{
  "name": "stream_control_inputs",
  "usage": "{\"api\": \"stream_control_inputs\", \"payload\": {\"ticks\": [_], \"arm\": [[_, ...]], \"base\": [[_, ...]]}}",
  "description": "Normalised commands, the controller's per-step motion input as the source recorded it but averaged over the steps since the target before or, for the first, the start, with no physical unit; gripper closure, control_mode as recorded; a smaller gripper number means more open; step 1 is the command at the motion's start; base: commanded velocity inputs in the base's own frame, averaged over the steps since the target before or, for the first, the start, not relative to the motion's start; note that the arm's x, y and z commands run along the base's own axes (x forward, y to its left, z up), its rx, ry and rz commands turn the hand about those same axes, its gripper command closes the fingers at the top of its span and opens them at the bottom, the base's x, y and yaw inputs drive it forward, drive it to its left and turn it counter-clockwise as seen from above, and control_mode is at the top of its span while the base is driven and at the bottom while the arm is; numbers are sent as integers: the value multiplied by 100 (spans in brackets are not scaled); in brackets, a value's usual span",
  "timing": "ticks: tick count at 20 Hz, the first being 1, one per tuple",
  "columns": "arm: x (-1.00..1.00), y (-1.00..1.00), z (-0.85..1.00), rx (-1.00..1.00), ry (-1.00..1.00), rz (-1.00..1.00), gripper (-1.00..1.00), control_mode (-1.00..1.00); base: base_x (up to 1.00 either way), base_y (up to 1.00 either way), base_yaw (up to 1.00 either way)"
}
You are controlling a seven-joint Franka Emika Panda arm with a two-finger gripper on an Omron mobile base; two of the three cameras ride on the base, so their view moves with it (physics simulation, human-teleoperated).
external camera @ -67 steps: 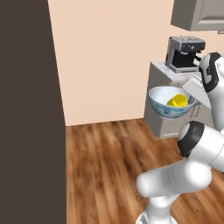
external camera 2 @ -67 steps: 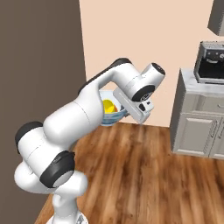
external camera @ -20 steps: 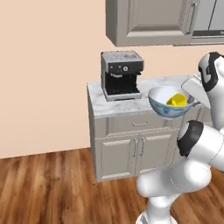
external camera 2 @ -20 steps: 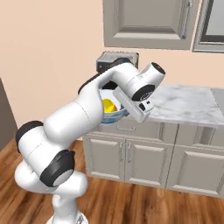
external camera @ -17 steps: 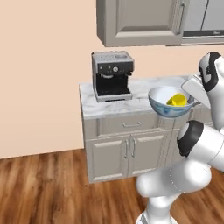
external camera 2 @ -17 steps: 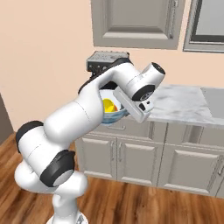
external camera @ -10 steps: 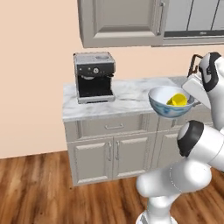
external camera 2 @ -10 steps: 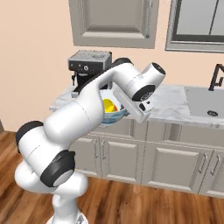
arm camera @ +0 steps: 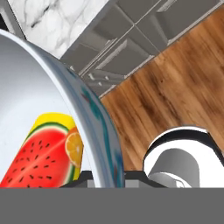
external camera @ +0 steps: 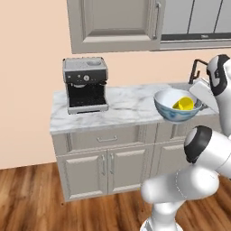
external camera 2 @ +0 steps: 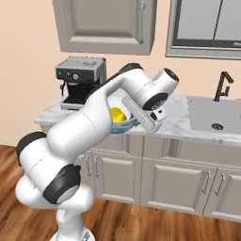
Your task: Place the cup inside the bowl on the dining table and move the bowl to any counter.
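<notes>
The bowl (external camera: 170,109), white inside and blue-grey outside, hangs in the air in front of the counter (external camera: 125,104), level with its top. My gripper (external camera: 196,100) is shut on the bowl's right rim. The yellow cup (external camera: 184,104) lies inside the bowl. From the right base view the bowl (external camera 2: 125,124) and cup (external camera 2: 117,114) sit just left of the hand, before the counter (external camera 2: 181,123). In the hand view the bowl's rim (arm camera: 92,124) runs between the fingers of my gripper (arm camera: 105,176), and the cup (arm camera: 46,151) shows its watermelon print. The dining table is out of view.
A coffee machine (external camera: 85,85) stands on the counter's left end. A sink (external camera 2: 214,120) with a dark faucet (external camera 2: 224,84) lies to the right. Wall cabinets (external camera: 116,25) hang above the counter. Beige cabinet doors and drawers sit below, over wood floor (external camera: 31,198).
The whole picture has shifted as the base moved: the counter and coffee machine slid across both views and the sink came in. Bowl, cup and arm hold the same pose.
</notes>
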Motion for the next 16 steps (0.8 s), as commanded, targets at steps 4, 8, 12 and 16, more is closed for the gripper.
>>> {"api": "stream_control_inputs", "payload": {"ticks": [4, 8, 12, 16], "arm": [[0, 0, 0, 0, 0, 0, 100, 100], [0, 0, 0, 0, 0, 0, 100, 100], [0, 0, 0, 0, 0, 0, 100, 100], [0, 0, 0, 0, 0, 0, 100, 100]], "base": [[99, -7, 0], [79, -6, 0], [45, -3, 0], [0, 0, 0]]}}
